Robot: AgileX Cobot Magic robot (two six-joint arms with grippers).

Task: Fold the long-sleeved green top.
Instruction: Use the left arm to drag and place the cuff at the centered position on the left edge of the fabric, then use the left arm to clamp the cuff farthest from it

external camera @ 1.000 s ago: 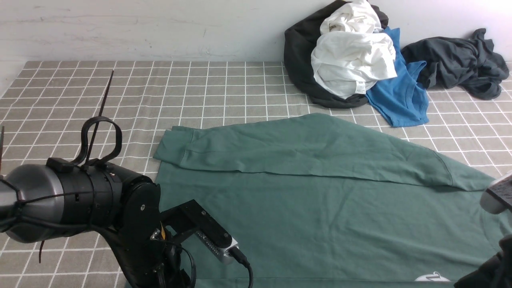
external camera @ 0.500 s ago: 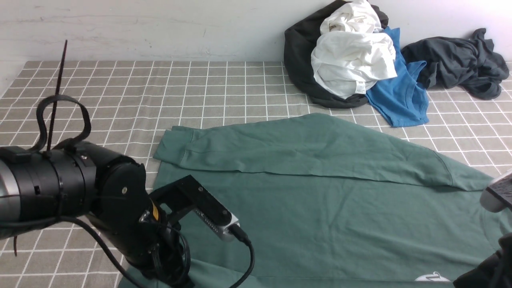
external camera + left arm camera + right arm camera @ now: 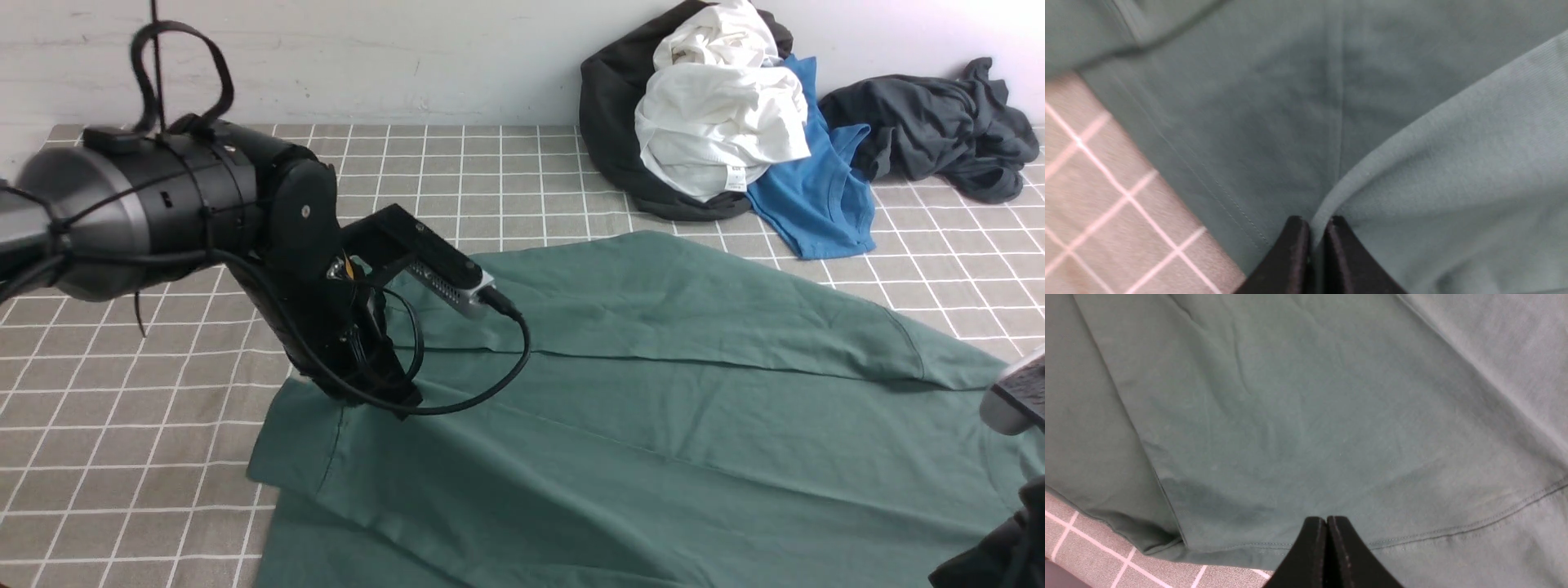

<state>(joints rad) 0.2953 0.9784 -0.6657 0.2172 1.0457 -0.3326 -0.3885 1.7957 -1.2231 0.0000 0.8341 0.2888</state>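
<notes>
The green long-sleeved top point(image 3: 653, 408) lies spread across the checked table, with one sleeve point(image 3: 653, 302) folded across its back part. My left gripper point(image 3: 400, 404) is shut on the top's near-left edge, and in the left wrist view the left gripper point(image 3: 1316, 222) pinches a fold of the green top point(image 3: 1290, 122), raised above the cloth. A taut ridge runs from there toward the right. My right gripper point(image 3: 1326, 520) is shut on nothing, above the green top point(image 3: 1306, 416); in the front view only part of the right arm point(image 3: 1012, 400) shows.
A heap of clothes sits at the back right against the wall: a white garment point(image 3: 718, 122) on a black one point(image 3: 608, 106), a blue T-shirt point(image 3: 816, 196) and a dark grey garment point(image 3: 931, 122). The grey checked tablecloth point(image 3: 163, 457) lies bare on the left.
My left gripper closed on the top's near-left edge, then rose and moved away from me, dragging that edge over the body. The white mark is now covered. The right arm stayed put.
</notes>
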